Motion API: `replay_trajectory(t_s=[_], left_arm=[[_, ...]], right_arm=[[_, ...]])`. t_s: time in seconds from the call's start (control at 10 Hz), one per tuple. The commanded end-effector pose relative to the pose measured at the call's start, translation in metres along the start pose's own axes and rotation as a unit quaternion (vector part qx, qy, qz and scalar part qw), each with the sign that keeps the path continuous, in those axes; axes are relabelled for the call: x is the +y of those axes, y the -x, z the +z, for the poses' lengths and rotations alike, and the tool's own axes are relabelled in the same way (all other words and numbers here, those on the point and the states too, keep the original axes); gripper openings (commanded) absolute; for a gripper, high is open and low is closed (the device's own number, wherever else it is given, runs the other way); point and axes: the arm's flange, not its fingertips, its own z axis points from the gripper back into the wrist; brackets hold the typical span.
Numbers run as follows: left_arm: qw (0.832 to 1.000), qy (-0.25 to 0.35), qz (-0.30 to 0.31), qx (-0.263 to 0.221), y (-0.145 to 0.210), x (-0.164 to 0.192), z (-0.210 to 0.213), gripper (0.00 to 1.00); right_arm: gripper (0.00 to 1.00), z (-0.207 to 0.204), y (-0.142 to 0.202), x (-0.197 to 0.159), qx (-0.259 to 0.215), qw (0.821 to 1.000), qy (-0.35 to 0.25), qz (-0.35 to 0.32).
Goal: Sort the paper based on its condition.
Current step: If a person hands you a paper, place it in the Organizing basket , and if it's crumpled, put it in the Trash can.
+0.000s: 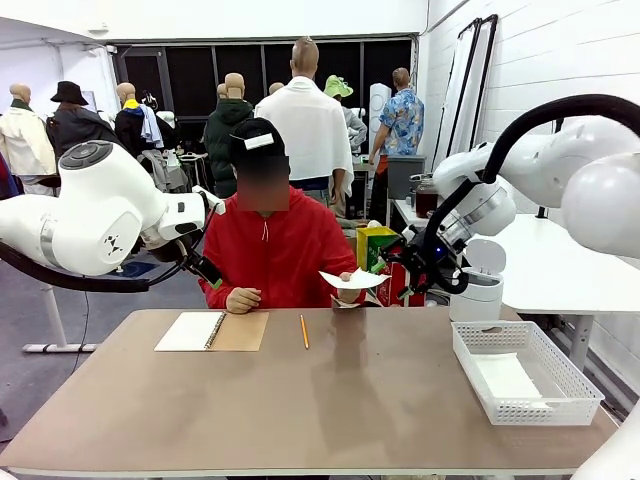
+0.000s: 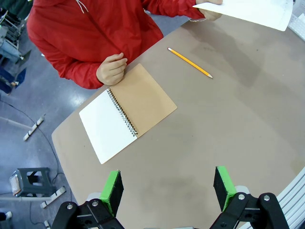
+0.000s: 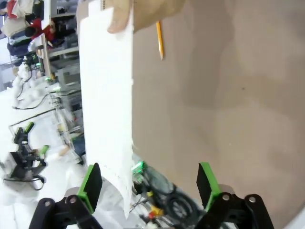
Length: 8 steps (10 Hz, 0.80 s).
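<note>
Paper (image 1: pixel 356 280) sheet, flat, held by person's hand (image 1: pixel 345 297) above desk (image 1: pixel 350 400) far edge. Right claw (image 3: pixel 148 183) apart, empty, just beside it. Left claw (image 2: pixel 167 188) apart over desk, near open spiral notebook (image 2: pixel 126 110), pencil (image 2: pixel 189 62). Mesh basket (image 1: pixel 525 372) right.

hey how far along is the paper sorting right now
Early on. Looks done: one flat sheet already lies in the basket. In hand: the person's hand holds out another sheet toward the right gripper, whose jaws are open around its edge, not yet closed. The left gripper is open above the table. Left: gripping that sheet and placing it.
</note>
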Motion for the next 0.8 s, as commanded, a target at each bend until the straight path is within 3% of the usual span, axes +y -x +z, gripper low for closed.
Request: replay_trajectory(t_s=[0.0, 0.6, 0.7], left_arm=[[1.000, 0.000, 0.000, 0.000, 0.000, 0.000, 0.000, 1.00], [1.000, 0.000, 0.000, 0.000, 0.000, 0.000, 0.000, 1.00], [1.000, 0.000, 0.000, 0.000, 0.000, 0.000, 0.000, 1.00]], right_arm=[[1.00, 0.003, -0.028, 0.001, 0.034, 0.996, -0.056, -0.054], [1.00, -0.016, -0.062, -0.007, 0.108, 0.978, -0.125, -0.128], [0.82, -0.018, -0.063, -0.009, 0.110, 0.977, -0.115, -0.140]])
